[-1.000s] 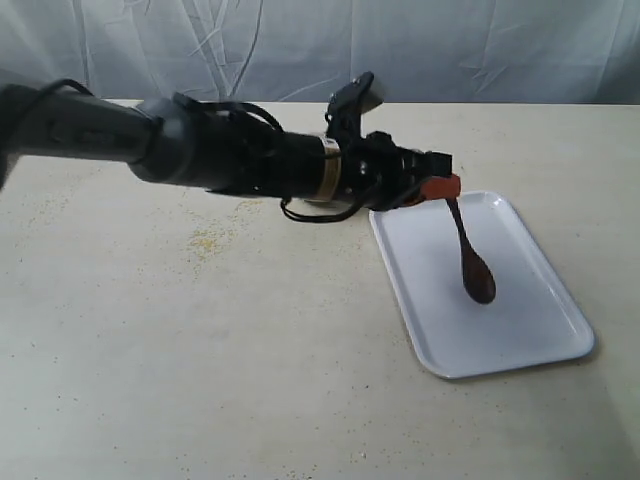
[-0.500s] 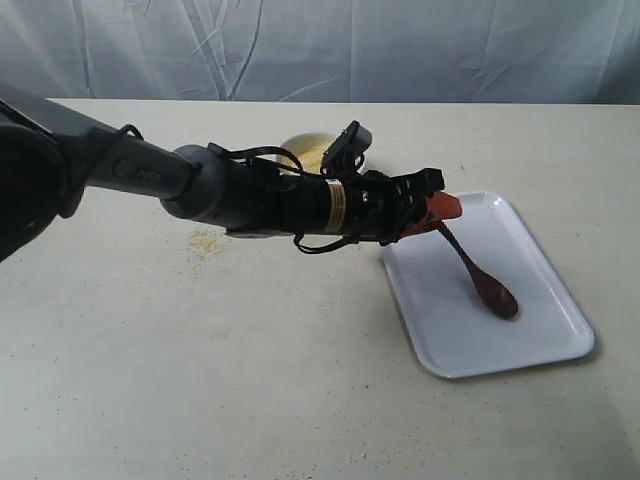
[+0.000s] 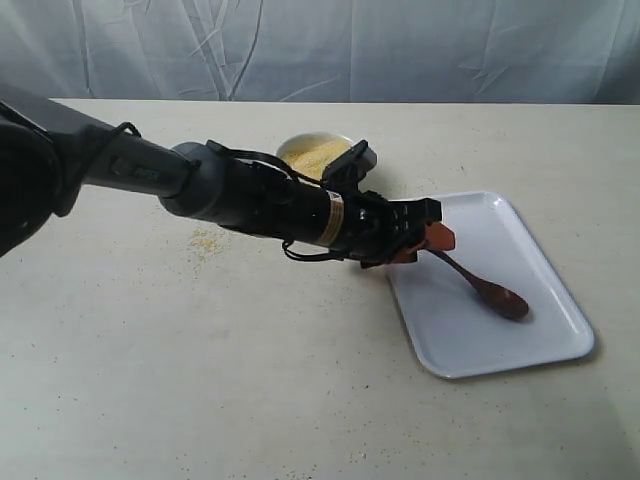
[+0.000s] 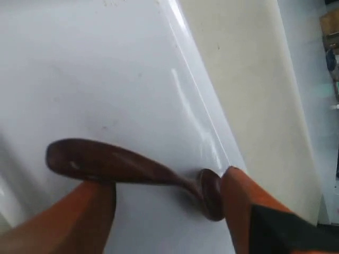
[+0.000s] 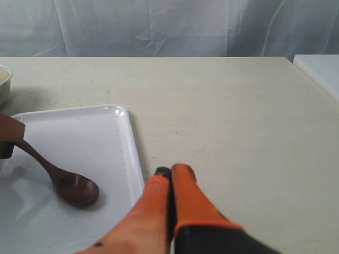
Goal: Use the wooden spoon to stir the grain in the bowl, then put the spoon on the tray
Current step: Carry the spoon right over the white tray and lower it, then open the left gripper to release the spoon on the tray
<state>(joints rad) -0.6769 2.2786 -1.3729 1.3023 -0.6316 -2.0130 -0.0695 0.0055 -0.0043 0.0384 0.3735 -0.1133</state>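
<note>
Left wrist view, L claw [image 4: 167, 182] apart, wooden spoon [image 4: 122, 166] on tray [image 4: 106, 63]; right wrist view, bowl [image 3: 286, 150] part-hidden, R claw [image 5: 170, 172] together.

Table [image 3: 200, 380]: pale beige, matte, finely speckled. It runs to a straight back edge. Backdrop [image 3: 420, 45]: creased grey-white cloth, hanging behind that edge. In my right wrist view a white slab [image 5: 322, 71] lies just beside the table's end, with a thin dark seam between them. Left wrist view: a blurred brown thing [image 4: 331, 21] sits past the table edge; I cannot identify it.

brown spoon [image 3: 492, 294], white tray [image 3: 535, 335], yellow grain [image 3: 318, 152]
</note>
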